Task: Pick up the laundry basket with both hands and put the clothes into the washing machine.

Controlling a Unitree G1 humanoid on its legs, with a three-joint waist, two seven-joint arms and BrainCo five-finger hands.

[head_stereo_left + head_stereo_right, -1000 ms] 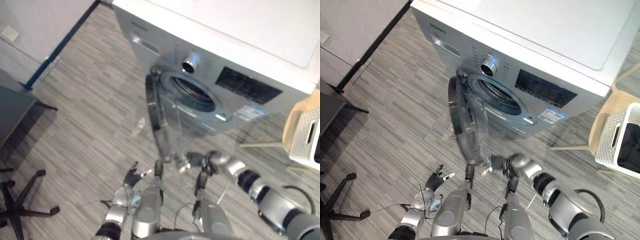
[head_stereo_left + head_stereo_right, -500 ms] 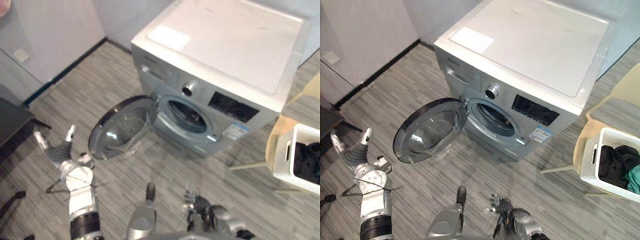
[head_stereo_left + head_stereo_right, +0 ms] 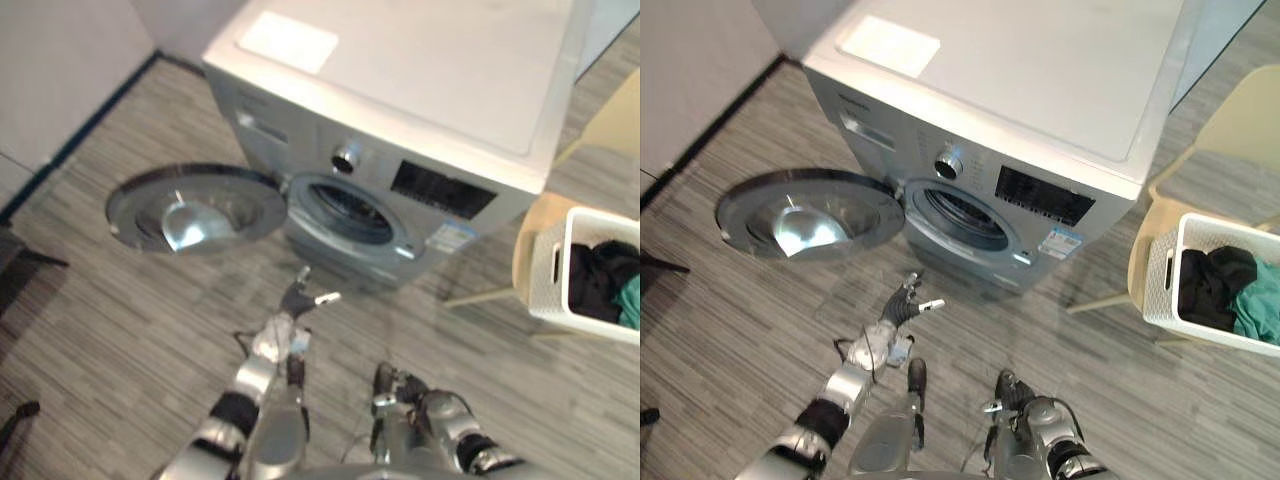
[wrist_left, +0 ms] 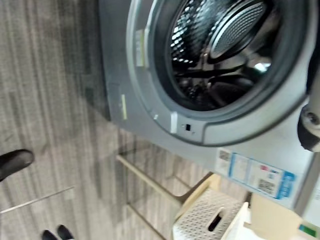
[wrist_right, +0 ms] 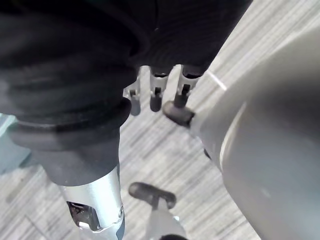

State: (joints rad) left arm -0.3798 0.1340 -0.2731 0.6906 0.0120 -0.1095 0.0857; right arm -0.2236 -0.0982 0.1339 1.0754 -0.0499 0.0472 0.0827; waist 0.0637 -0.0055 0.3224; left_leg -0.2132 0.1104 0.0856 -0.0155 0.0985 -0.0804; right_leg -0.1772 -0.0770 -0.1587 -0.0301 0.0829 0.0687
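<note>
The white laundry basket [image 3: 1163,288] with dark and teal clothes [image 3: 1212,288] sits on a beige chair [image 3: 1230,130] right of the washing machine [image 3: 1020,90], whose door [image 3: 805,215] hangs wide open. The left hand [image 3: 902,304] hovers before the drum, fingers spread and empty. The right hand [image 3: 1014,398] hangs low, fingers [image 5: 156,98] relaxed and empty.

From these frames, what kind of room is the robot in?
Probably a laundry area, home or mock-up: a front-loading washing machine with its door swung open, a white laundry basket of clothes on a beige chair beside it, and a wood-look plank floor.
</note>
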